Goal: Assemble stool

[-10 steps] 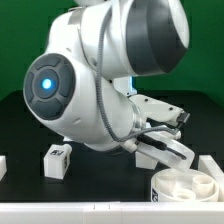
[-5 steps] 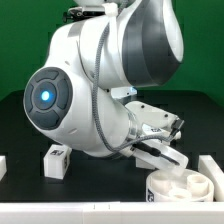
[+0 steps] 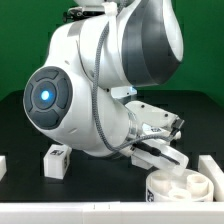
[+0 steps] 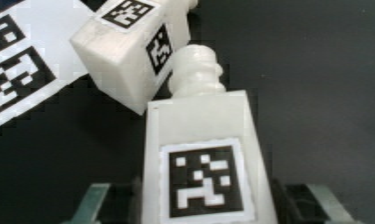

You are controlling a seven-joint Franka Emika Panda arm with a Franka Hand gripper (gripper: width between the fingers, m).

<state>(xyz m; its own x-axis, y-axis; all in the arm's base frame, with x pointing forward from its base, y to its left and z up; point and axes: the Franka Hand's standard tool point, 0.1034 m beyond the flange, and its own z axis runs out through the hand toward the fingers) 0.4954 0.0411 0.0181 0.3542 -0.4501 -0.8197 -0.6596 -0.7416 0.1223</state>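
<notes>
In the wrist view a white stool leg [image 4: 202,140] with a black-and-white tag on its long side lies lengthwise between my fingers, its ridged peg pointing away. My gripper [image 4: 209,204] is shut on this leg, with a grey fingertip [image 4: 106,203] close along each flank. A second tagged leg [image 4: 127,48] lies just beyond the peg. In the exterior view the round white seat [image 3: 186,186] stands at the front on the exterior view's right. Another leg [image 3: 55,160] stands at the exterior view's left. The bulky arm hides most of the gripper there.
The marker board [image 4: 13,62] with its large tags lies beside the second leg in the wrist view. Small white parts show at both side edges of the exterior view [image 3: 3,165] [image 3: 213,166]. The tabletop is black and a green wall stands behind.
The arm's upper links turned and sank between a second ago and half a second ago. Little has visibly moved in the exterior view since then.
</notes>
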